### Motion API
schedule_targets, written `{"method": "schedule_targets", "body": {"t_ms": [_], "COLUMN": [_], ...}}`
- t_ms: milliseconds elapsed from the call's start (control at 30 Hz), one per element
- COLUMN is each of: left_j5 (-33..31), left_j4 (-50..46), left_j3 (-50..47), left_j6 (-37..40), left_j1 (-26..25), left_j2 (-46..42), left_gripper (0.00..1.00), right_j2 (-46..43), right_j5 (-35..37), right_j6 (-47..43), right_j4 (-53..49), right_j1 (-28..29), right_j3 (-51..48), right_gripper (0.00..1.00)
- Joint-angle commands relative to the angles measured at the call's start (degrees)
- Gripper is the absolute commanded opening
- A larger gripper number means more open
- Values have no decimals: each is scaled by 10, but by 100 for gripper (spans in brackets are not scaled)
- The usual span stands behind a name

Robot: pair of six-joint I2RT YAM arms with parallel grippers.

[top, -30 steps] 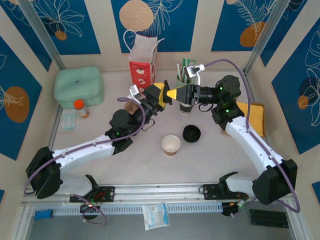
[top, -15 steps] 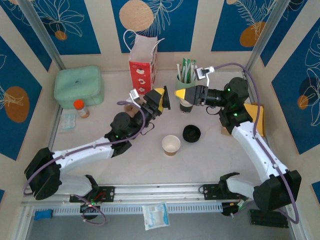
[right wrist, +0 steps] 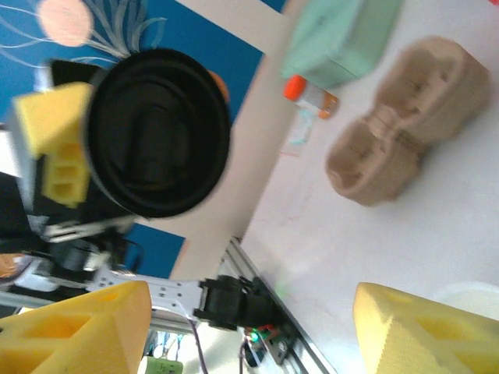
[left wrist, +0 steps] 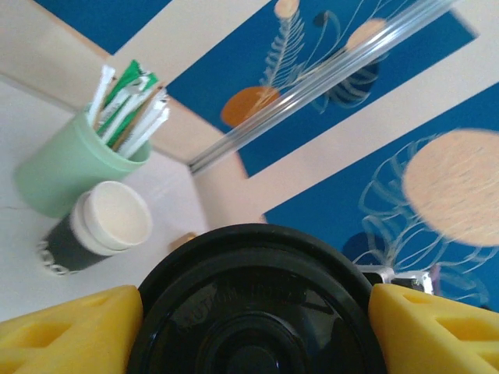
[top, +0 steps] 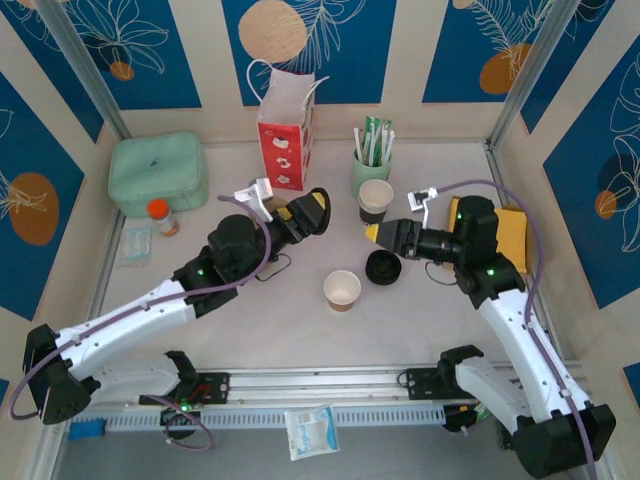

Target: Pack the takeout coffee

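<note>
Left end effector (top: 308, 210) grips black lid (left wrist: 257, 300) at rim edges; right end effector (top: 373, 233) released, gap between them.

Top camera looks down from behind; both wrist cameras face the black lid (left wrist: 257, 308), left nearest.

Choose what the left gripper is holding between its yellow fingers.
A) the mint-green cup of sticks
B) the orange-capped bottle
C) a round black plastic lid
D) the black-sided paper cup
C: in the left wrist view a round black plastic lid sits clamped between the yellow fingers of the left gripper.
</note>
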Motion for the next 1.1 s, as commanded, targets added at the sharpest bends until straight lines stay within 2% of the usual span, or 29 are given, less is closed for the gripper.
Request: {"method": "schedule_targets", "body": {"t_ms": [0,267,533,700,1067], "left_j5": [4,36,16,-6,-36], "left_j4": [-142,-273,-343,-366,-403], "left_j3": [44,111,148,166,205], "left_j6": [89,129,161,169,181], "left_j1": [-9,-25,-63,-88,-121], "left_j2": [23,111,178,219,301], "left_gripper": [76,76,76,76,76], "right_j2": [-21,-57,-76,-77,-86], "right_j5": [65,179,276,297,290], "right_j6": [-50,-55,-59,-72,-81], "right_j4": [-106,-151,-190,-206,-195], "right_j1": [11,84,136,136,136], "right_j3": [-33,-104,-124,-131,-156], "right_gripper": [69,70,71,71,71]}}
